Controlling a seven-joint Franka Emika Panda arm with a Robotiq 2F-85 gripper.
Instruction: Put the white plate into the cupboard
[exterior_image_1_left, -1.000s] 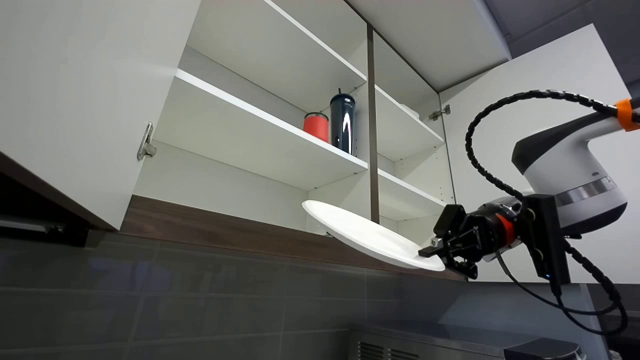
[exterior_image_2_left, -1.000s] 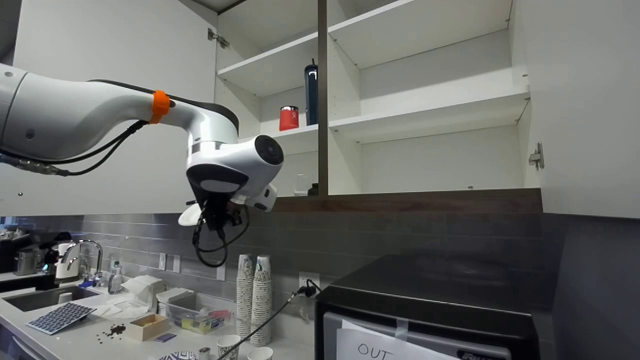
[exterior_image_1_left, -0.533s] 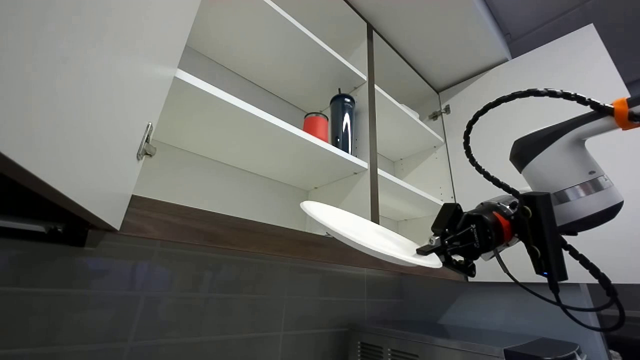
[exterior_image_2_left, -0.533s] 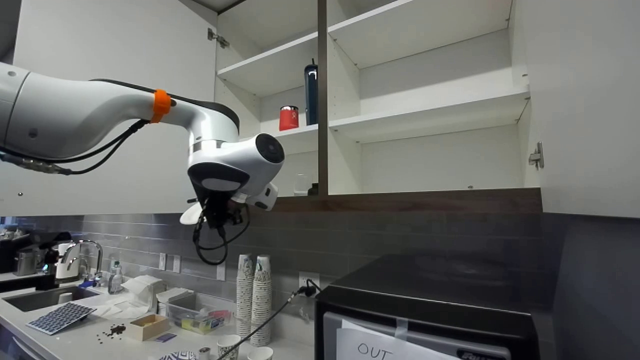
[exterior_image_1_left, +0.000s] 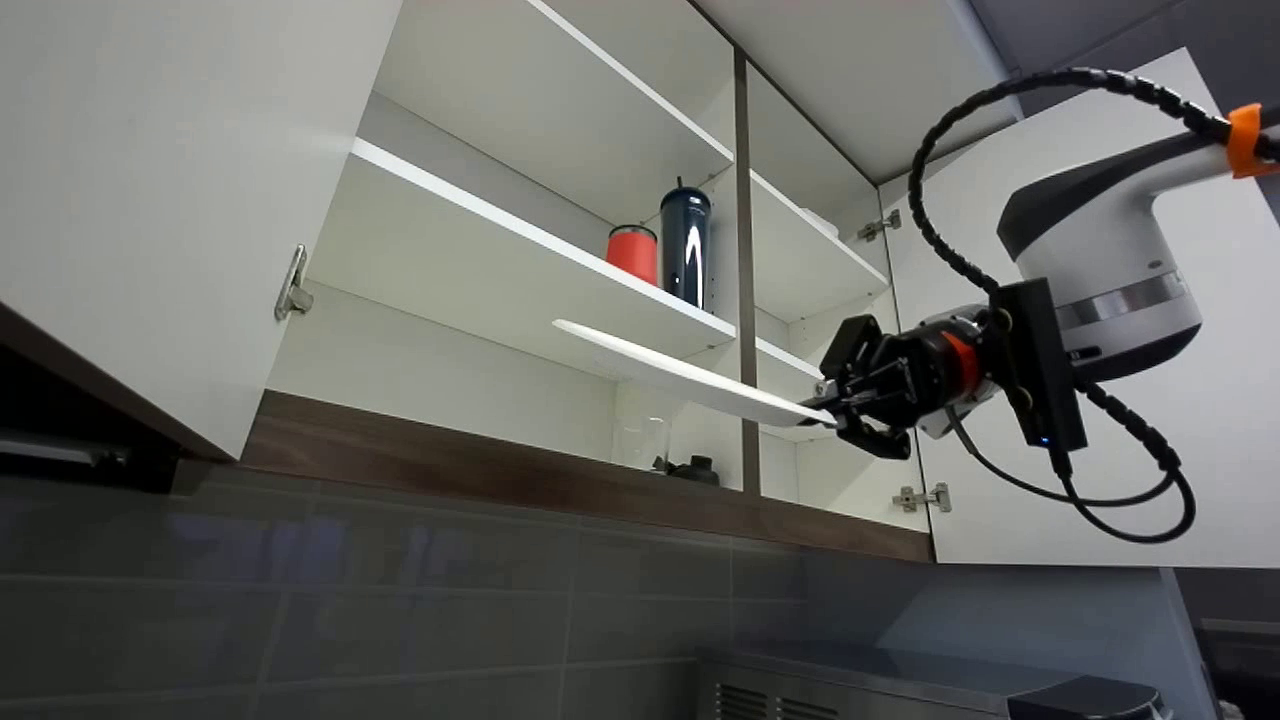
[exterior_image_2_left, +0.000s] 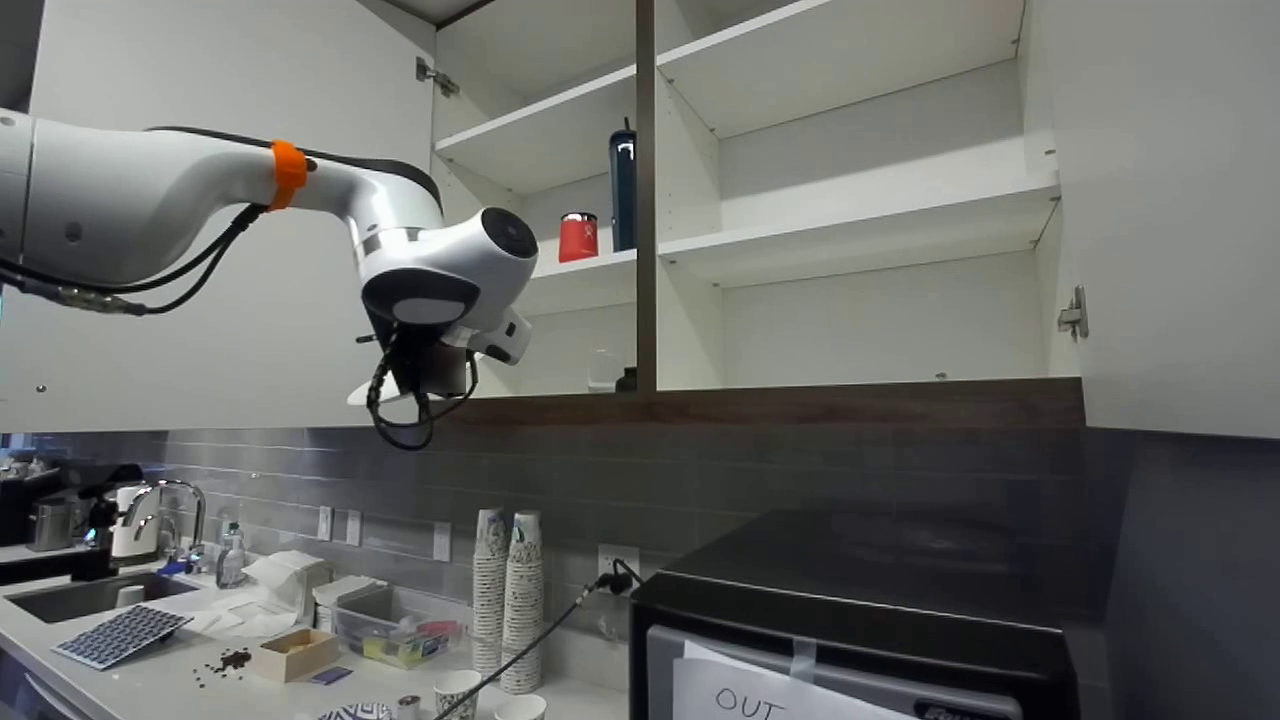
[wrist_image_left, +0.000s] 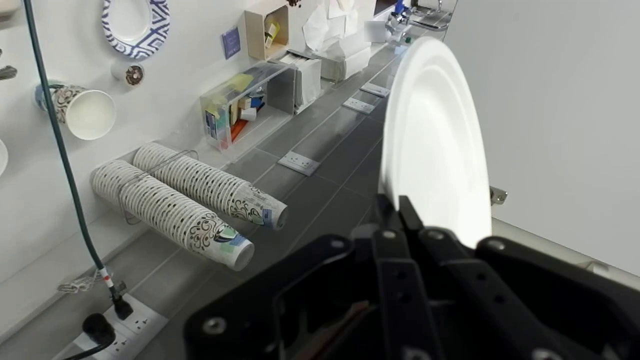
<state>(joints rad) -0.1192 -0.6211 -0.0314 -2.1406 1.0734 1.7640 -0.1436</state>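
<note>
White plate (exterior_image_1_left: 700, 384) is gripped and aloft, not yet shelved; I judge the task a little past half done. Left to right in an exterior view: an open door (exterior_image_1_left: 180, 220) between nine and ten o'clock, so the cupboard (exterior_image_1_left: 400, 370) looks ready; then the plate near centre, apparently outside, far rim pointing just short of ten o'clock; then, between three and four, the pincer (exterior_image_1_left: 818, 408), pinched narrow on the near rim. Remaining, I'd guess: steering it inside, lowering it, letting go.
</note>
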